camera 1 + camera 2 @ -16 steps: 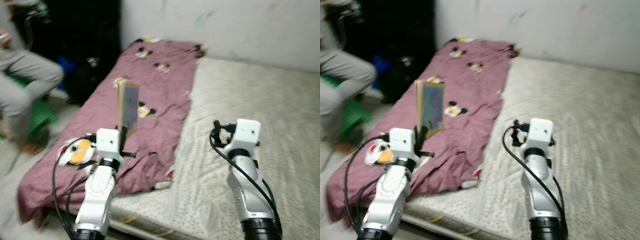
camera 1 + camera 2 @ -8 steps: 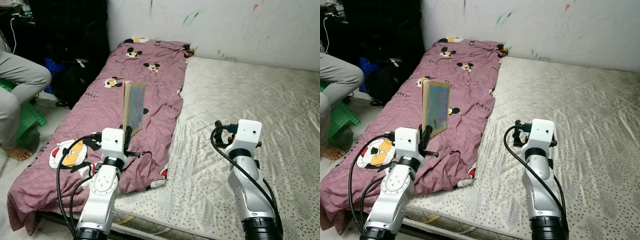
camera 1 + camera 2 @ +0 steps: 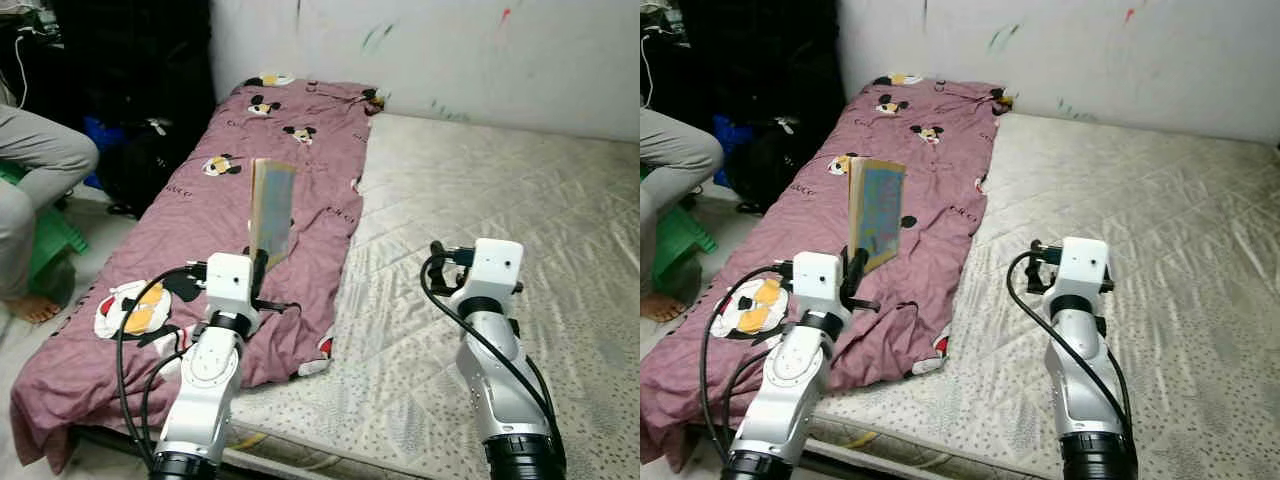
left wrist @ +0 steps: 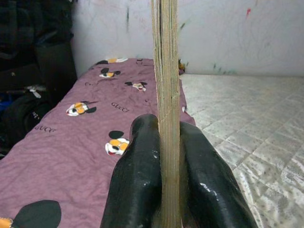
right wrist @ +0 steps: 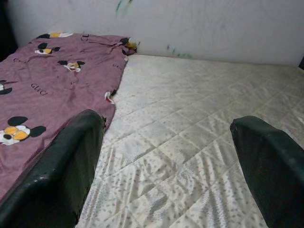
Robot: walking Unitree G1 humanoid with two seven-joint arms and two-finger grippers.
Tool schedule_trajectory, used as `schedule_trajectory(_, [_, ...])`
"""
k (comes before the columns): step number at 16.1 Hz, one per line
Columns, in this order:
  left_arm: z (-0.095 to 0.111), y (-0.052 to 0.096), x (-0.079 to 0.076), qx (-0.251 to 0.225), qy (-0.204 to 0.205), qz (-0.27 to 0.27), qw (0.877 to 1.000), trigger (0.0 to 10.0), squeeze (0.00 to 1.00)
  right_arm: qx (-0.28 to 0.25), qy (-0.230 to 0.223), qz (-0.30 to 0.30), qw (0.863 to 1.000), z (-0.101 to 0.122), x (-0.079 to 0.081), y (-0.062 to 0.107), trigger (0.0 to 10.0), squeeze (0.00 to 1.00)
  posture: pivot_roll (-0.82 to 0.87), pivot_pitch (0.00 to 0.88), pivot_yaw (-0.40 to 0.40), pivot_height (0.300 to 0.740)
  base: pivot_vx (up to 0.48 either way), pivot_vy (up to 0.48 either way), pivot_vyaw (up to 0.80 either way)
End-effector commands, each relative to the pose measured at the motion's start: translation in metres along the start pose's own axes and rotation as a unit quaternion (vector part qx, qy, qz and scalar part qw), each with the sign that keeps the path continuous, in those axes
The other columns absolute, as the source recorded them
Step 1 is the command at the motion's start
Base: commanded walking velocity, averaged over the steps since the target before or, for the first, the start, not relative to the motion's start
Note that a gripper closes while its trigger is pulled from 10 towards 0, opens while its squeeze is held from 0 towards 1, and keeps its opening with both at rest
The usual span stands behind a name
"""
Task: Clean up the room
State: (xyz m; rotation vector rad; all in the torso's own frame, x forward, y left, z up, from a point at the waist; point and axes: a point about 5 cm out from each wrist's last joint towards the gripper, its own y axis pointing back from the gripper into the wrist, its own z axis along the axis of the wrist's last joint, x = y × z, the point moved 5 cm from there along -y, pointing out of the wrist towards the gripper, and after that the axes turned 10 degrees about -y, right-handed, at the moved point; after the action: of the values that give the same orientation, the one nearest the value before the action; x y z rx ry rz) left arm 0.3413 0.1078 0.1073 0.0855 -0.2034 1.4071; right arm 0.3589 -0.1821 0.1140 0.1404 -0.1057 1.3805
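Observation:
A thin book (image 3: 270, 209) with a blue cover stands upright above the purple Mickey Mouse blanket (image 3: 196, 236). My left gripper (image 4: 164, 124) is shut on the book's lower edge, and in the left wrist view its page edges (image 4: 165, 71) rise between the two black fingers. My right gripper (image 5: 175, 137) is open with nothing between its fingers (image 5: 71, 156). It hovers over the bare quilted mattress (image 3: 500, 190), near the blanket's edge.
A person's legs in grey trousers (image 3: 40, 170) sit on a green stool (image 3: 55, 235) at the left, off the bed. Black bags (image 3: 150, 150) stand by the bed's far left corner. A marked white wall (image 3: 450, 50) backs the mattress.
The head camera has swung and steadied from a blurred picture, so the whole scene has shifted. The book stays in my left gripper, and the right arm holds the same pose.

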Motion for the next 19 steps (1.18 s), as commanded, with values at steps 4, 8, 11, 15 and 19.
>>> schedule_trajectory(4, [0.0101, -0.0043, 0.0005, -0.018, 0.008, 0.003, 1.0, 10.0, 0.0, -0.01, 0.0, 0.002, 1.0, 0.006, 0.0025, -0.003, 10.0, 0.0, -0.13, 0.023, -0.008, 0.74, 0.0, 0.0, 0.0])
schedule_trajectory(8, [0.0105, -0.0051, 0.001, -0.019, 0.012, 0.004, 1.0, 10.0, 0.0, -0.004, -0.001, -0.001, 1.0, 0.0043, 0.0026, -0.0029, 10.0, 0.0, -0.13, 0.023, -0.007, 0.74, 0.0, 0.0, -0.52])
schedule_trajectory(11, [0.0117, -0.0054, 0.0, -0.022, 0.01, 0.003, 1.0, 10.0, 0.0, -0.007, 0.001, -0.001, 1.0, 0.0053, 0.0024, -0.0031, 10.0, 0.0, -0.14, 0.026, -0.007, 0.74, 0.0, 0.0, -0.8])
schedule_trajectory(15, [0.0104, -0.006, -0.0008, -0.013, 0.027, 0.011, 0.999, 10.0, 0.0, -0.008, 0.003, 0.002, 1.0, 0.0051, 0.0033, -0.0033, 10.0, 0.0, -0.14, 0.026, -0.007, 0.74, 0.0, 0.0, -0.2])
schedule_trajectory(19, [0.0104, -0.0062, -0.0011, -0.012, 0.027, 0.01, 1.0, 10.0, 0.0, -0.008, 0.003, 0.004, 1.0, 0.0055, 0.0042, -0.0037, 10.0, 0.0, -0.13, 0.029, -0.009, 0.74, 0.0, 0.0, 0.0])
